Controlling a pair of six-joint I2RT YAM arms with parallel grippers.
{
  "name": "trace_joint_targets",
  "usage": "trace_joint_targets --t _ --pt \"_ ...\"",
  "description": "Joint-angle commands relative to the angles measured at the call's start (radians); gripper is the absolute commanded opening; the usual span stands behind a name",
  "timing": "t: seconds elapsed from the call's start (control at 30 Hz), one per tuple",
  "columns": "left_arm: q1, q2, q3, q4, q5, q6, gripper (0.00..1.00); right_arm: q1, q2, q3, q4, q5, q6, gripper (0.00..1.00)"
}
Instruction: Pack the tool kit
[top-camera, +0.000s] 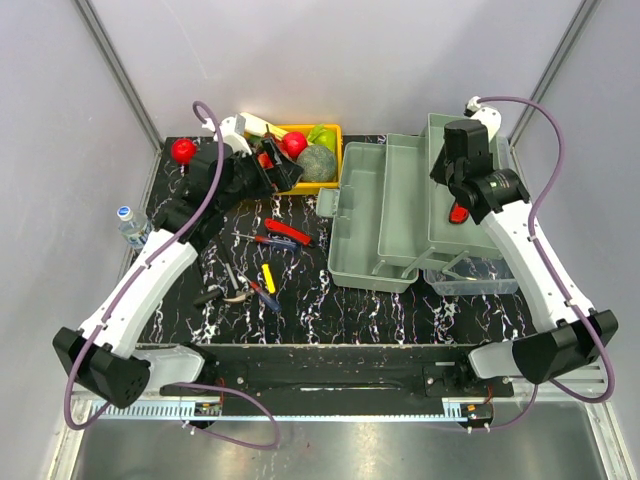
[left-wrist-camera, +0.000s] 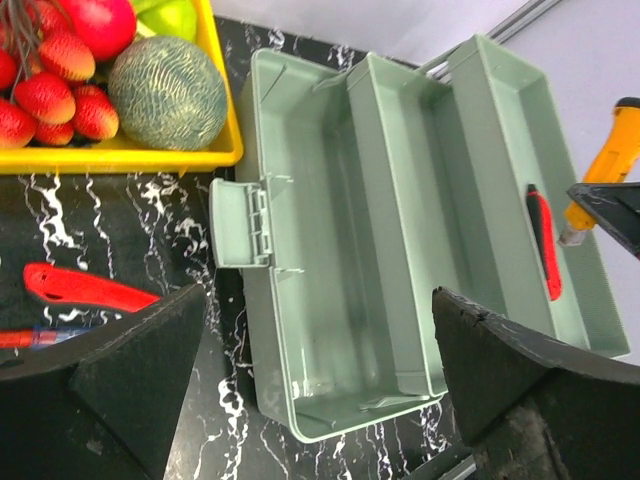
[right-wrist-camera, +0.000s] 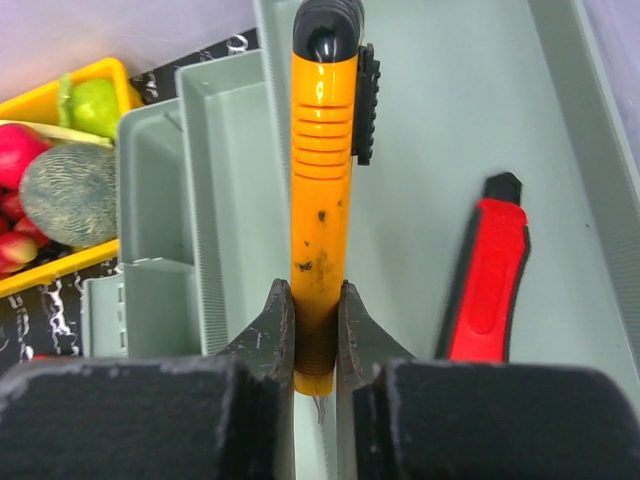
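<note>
Black, white-veined counter (top-camera: 330, 310) is sitting between plain pale grey walls (top-camera: 300, 60). Grey-green toolbox (top-camera: 385, 215) is lying open at right-centre, trays fanned out, a red knife (right-wrist-camera: 487, 275) resting in one tray. Right claw (right-wrist-camera: 315, 330) is clenching an orange knife (right-wrist-camera: 322, 200) over that tray. Left claw (left-wrist-camera: 320, 340) is hanging released and empty.

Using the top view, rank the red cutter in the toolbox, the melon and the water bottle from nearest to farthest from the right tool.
1. Red cutter, in the toolbox tray beside the right tool, which holds an orange cutter.
2. Melon, in the yellow tray left of the toolbox.
3. Water bottle, at the scene's far left edge.
</note>
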Motion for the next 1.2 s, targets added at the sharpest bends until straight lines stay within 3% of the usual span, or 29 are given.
trace_joint_targets --t 0.0,0.17,0.4,0.47,0.6,0.67,0.93,1.17 --pt "0.012 0.005 0.033 -0.042 -0.013 -0.02 0.99 -0.025 -0.003 -0.01 -0.018 0.089 0.056 0.0" --pt "0.022 0.013 0.02 -0.049 -0.009 -0.032 0.99 -0.039 -0.009 -0.067 -0.026 0.074 0.048 0.02" --pt "0.033 0.04 0.025 -0.058 0.002 -0.041 0.99 -0.042 0.015 -0.086 -0.077 0.055 0.062 0.11" --pt "0.038 0.045 0.028 -0.062 -0.002 -0.046 0.99 -0.042 0.012 -0.084 -0.083 0.063 0.065 0.21" --pt "0.042 0.059 0.026 -0.075 -0.009 -0.054 0.99 -0.042 0.009 -0.069 -0.1 0.073 0.062 0.52" --pt "0.045 0.071 0.026 -0.084 -0.015 -0.057 0.99 -0.042 0.009 -0.057 -0.101 0.072 0.059 0.57" --pt "0.073 0.158 0.059 -0.174 -0.058 -0.069 0.99 -0.042 -0.035 0.02 -0.109 0.041 0.05 0.59" --pt "0.091 0.306 0.034 -0.194 -0.147 -0.207 0.99 -0.042 -0.127 0.036 -0.014 -0.136 0.016 0.6"
